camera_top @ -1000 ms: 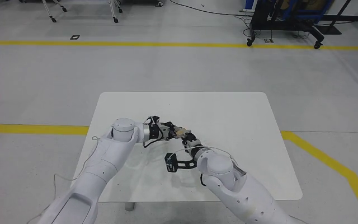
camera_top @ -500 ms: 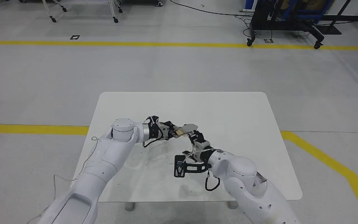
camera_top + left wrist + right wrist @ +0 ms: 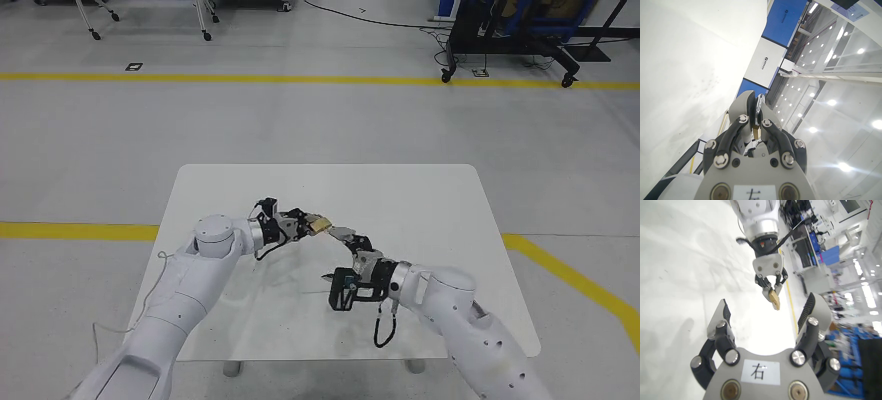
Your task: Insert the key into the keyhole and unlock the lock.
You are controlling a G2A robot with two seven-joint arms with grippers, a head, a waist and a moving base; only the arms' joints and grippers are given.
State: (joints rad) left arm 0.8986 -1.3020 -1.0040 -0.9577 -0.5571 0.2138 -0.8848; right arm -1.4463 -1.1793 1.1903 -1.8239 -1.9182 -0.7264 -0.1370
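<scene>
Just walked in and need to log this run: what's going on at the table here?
A two-armed robot is working with a small brass padlock above a white table. The left tool is shut on the padlock and holds it up off the table. The right tool is open and empty, pointed at the padlock with a gap between them. I cannot tell whether the padlock is unlocked.
</scene>
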